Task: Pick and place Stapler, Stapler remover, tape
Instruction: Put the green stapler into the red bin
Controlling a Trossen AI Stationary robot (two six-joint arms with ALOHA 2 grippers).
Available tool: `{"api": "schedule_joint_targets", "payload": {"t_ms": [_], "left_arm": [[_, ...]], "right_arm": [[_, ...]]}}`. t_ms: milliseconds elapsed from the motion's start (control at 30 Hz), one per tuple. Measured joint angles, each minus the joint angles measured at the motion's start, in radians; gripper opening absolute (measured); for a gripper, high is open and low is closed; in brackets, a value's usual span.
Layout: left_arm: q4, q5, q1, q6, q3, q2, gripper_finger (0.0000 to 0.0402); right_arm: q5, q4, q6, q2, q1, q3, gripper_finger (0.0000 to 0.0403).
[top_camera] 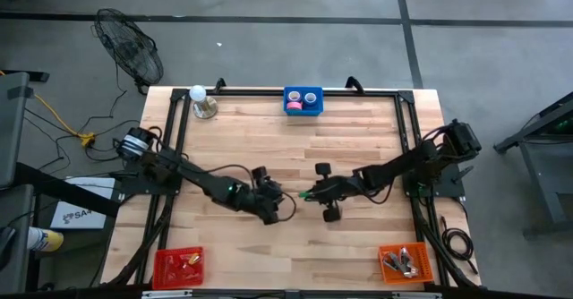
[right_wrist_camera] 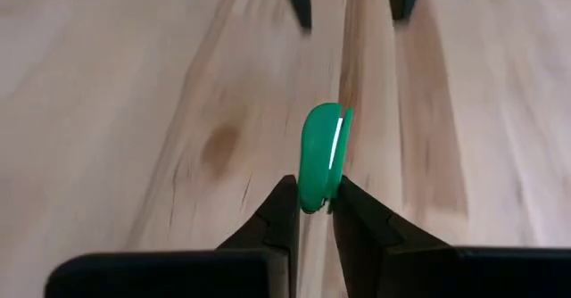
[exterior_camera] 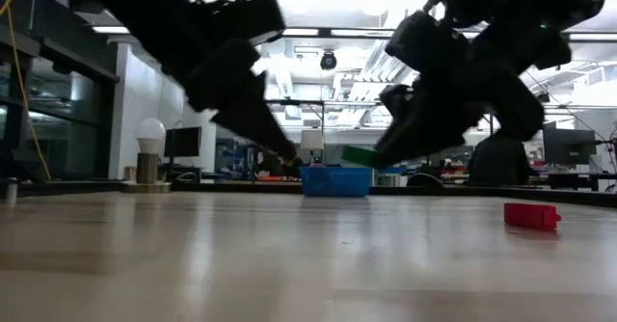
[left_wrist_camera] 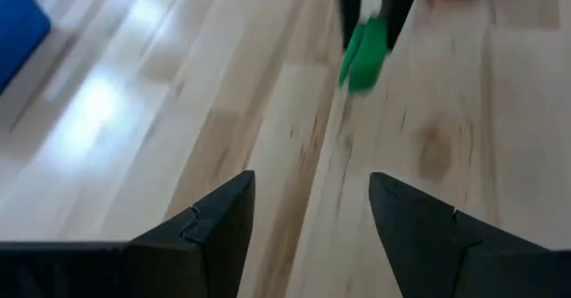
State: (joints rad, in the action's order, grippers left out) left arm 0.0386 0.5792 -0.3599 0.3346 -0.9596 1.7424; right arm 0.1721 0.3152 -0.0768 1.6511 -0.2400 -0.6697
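Near the middle of the high view, the right gripper [right_wrist_camera: 310, 211] had its jaws pinched on a green stapler remover [right_wrist_camera: 321, 155], lifted above the counter [top_camera: 358, 138]. Facing it, the left gripper [top_camera: 273, 211] hung with jaws wide apart, holding nothing. A blue bin [top_camera: 303, 101] sat at top centre.

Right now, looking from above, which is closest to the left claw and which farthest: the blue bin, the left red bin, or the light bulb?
From the left gripper, near the table's middle:
1. Left red bin, at the near left corner.
2. Blue bin, at the far edge's middle.
3. Light bulb, at the far left corner.
The bins are fairly close to call.
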Motion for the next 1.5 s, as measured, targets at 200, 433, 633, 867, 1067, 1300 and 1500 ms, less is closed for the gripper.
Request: {"api": "schedule_joint_targets", "payload": {"t_ms": [200, 433, 633, 867, 1067, 1300, 1500], "left_arm": [[-0.116, -0.079, 0.047, -0.097, 0.000, 0.000, 0.0215], [-0.188, -0.128, 0.075, -0.155, 0.000, 0.000, 0.0215], [-0.215, -0.130, 0.087, -0.173, 0.000, 0.000, 0.0215], [-0.223, -0.120, 0.093, -0.181, 0.000, 0.000, 0.0215], [-0.223, -0.123, 0.093, -0.181, 0.000, 0.000, 0.0200], [-0.224, -0.124, 0.092, -0.181, 0.000, 0.000, 0.0154], [-0.237, -0.124, 0.092, -0.181, 0.000, 0.000, 0.0126]], "right_arm": [[-0.053, 0.067, -0.060, -0.001, 0.041, -0.001, 0.0040], [-0.074, 0.079, -0.102, -0.002, 0.077, -0.001, 0.0040], [-0.107, 0.130, -0.124, -0.002, 0.097, -0.001, 0.0040], [-0.112, 0.150, -0.134, -0.003, 0.099, -0.002, 0.0040], [-0.112, 0.174, -0.149, -0.003, 0.099, -0.002, 0.0040], [-0.120, 0.181, -0.148, -0.004, 0.099, -0.003, 0.0040], [-0.120, 0.180, -0.146, -0.004, 0.099, -0.003, 0.0040]]}}
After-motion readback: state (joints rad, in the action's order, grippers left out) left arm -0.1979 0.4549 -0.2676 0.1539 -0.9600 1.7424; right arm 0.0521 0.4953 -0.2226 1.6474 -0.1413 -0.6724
